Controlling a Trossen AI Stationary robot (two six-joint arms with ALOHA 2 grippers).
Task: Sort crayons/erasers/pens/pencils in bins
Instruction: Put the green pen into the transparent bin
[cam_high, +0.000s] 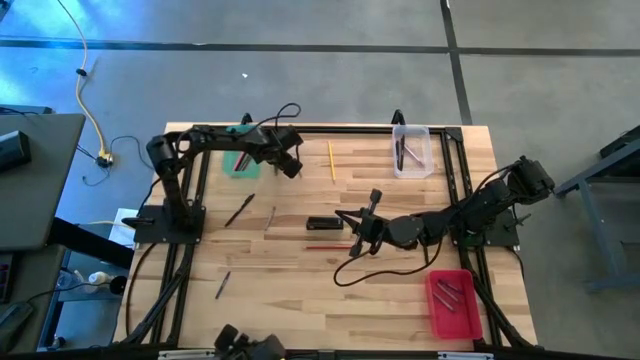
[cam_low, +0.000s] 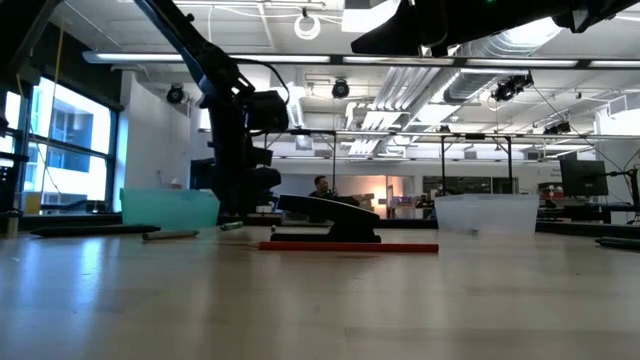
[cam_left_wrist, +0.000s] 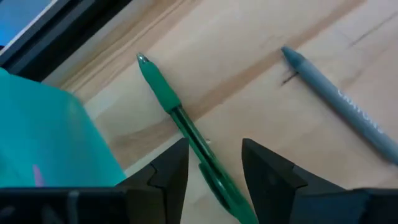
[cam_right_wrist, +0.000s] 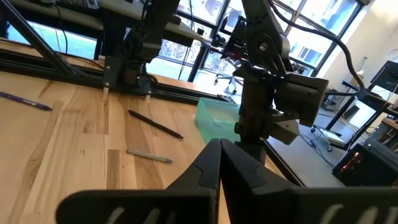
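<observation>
Three bins (cam_high: 414, 150), left tool (cam_left_wrist: 214, 168) apart astride green pen (cam_left_wrist: 180, 121), right tool (cam_high: 362, 222) together.

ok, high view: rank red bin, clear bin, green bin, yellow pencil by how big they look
1. red bin, largest footprint.
2. clear bin, a bit smaller.
3. green bin: unsure, the left arm covers part of it; what shows looks smaller than the clear bin.
4. yellow pencil: about as long as the clear bin, far thinner.

high: straight down, far | low: tabletop level, faces room | wrists: left close to wood, right well above it; both show green bin (cam_left_wrist: 50, 143)
</observation>
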